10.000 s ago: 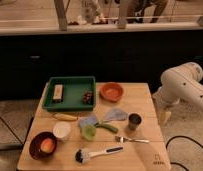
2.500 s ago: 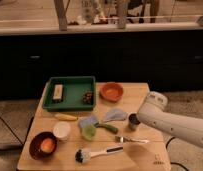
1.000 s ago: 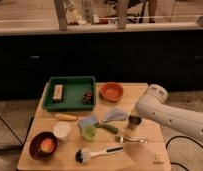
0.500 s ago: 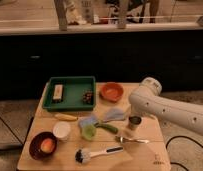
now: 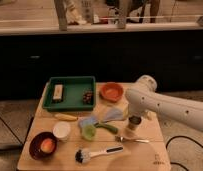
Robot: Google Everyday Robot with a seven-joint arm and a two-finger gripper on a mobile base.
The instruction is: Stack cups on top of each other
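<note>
"Starting at the gripper (image 5: 134, 118), where does it stand?" asks the first inspector.

"Low over the right side of the light wooden table (image 5: 145, 156), directly at the small dark grey metallic cup (image 5: 134, 125). Contact cannot be confirmed. The gripper is open, though the white wrist covers part of it."

"What has changed against the earlier record?"

"Ten seconds ago the white robot arm (image 5: 167, 106) was off the table's right edge, well apart from that cup. Half a second ago its rounded elbow sat further right. It has since shifted left, and the wrist now points down at the cup. The cup itself has not moved."

"And the other cups?"

"The small white round cup (image 5: 61, 130) is at the left front, just beside the dark red bowl (image 5: 36, 148). The small light green cup (image 5: 88, 132) is near the table's centre, between the white cup and the grey one. Both are unchanged, and each of the three stands on its own."

"Surroundings?"

"The wide orange bowl (image 5: 111, 91) is behind the wrist, just beside the green rectangular tray (image 5: 70, 102) at the back left. A black-bristled brush with a white handle (image 5: 97, 153) lies along the front. A thin silver utensil (image 5: 134, 139) lies just in front of the grey cup. All are as before."
</note>
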